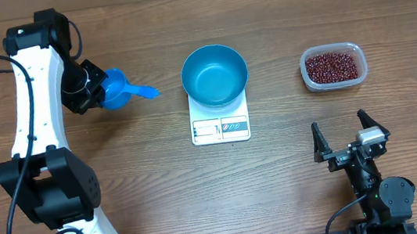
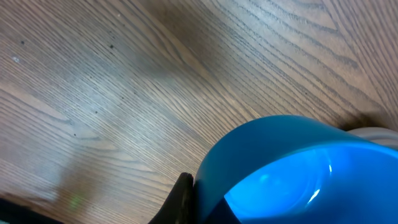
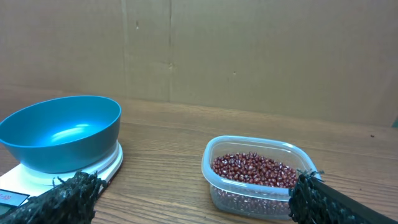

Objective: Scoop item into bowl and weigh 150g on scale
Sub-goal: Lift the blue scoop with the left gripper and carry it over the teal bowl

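Gripping the scoop (image 1: 122,90) is the left end effector (image 1: 101,88).

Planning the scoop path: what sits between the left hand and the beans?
Overhead view: the bowl on the scale sits between the left hand, gripping the scoop, and the beans; otherwise bare table.

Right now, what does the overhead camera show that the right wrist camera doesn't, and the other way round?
Only overhead: the left gripper shut on the blue scoop. Only right wrist: the brown cardboard wall at the back. Both: the empty blue bowl sitting on the white scale, the clear tub of red-brown beans, and the open right gripper.
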You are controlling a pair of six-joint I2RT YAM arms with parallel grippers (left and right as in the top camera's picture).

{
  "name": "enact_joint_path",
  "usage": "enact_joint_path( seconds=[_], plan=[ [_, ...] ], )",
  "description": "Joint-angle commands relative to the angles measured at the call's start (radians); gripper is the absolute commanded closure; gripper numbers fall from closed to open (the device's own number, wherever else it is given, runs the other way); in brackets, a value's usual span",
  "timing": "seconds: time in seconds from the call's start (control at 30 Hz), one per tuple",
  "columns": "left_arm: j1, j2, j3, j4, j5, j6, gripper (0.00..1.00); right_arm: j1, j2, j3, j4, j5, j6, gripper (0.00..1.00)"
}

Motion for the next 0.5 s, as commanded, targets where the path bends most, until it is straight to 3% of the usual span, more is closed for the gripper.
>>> enact_joint_path(
  seconds=[0.0,0.27,0.47],
  plan=[
    [-0.068,0.010,0.022,-0.011,-0.068,-0.068,0.96,-0.003,-0.010,-0.010,0.004,-0.005,-0.015,0.00],
    [-0.234,0.010,0.022,-0.007,-0.180,-0.155,0.96,-0.003,-0.010,-0.010,0.004,-0.005,-0.015,0.00],
    [-0.350,0.010,0.022,0.038,-0.182,-0.154,0.96,-0.003,-0.010,-0.010,0.004,-0.005,-0.015,0.00]
  ],
)
